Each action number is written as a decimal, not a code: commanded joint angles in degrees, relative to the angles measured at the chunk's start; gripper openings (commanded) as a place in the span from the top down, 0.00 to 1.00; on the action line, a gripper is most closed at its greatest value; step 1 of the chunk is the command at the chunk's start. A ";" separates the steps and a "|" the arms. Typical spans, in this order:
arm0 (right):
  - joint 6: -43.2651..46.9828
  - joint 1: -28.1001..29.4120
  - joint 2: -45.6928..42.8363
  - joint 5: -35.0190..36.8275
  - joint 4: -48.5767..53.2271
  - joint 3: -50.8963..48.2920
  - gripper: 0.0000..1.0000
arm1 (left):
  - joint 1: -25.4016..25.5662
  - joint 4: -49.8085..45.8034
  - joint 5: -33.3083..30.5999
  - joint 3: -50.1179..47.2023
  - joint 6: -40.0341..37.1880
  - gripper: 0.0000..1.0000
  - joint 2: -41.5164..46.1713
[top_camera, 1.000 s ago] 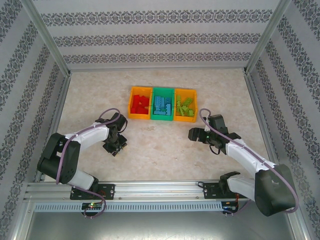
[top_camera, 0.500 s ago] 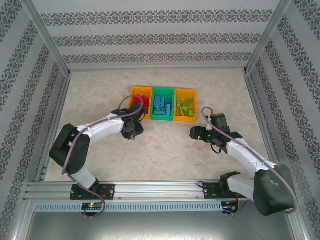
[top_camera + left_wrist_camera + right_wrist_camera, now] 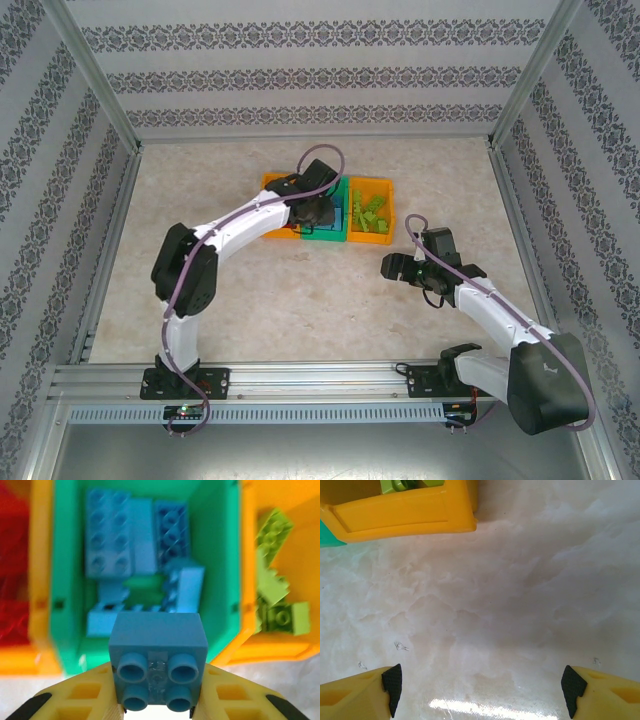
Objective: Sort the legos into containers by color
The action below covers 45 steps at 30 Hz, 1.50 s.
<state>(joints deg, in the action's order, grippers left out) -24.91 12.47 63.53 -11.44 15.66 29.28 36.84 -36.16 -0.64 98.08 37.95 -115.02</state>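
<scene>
Bottom centre, my left gripper (image 3: 159, 700) clamps a glossy studded blue brick (image 3: 158, 640); my right gripper (image 3: 480, 685) gapes above marbled table (image 3: 520, 580).

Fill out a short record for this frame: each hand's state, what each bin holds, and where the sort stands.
left hand: shut on a blue brick, held above the green bin
right hand: open, holding nothing, over the table near the right orange bin
left orange bin: red bricks
green bin: blue bricks
right orange bin: lime bricks
stage: held brick not yet dropped; colour matches the bin below
</scene>
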 commanded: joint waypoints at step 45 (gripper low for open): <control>19.67 -3.73 -4.68 23.88 -32.59 -5.71 0.02 | -2.83 8.64 -13.09 -6.43 -21.17 0.01 8.71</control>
<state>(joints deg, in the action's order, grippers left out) -9.67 9.58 57.43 7.25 -3.16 26.96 33.74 -34.61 -9.41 96.25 23.68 -111.18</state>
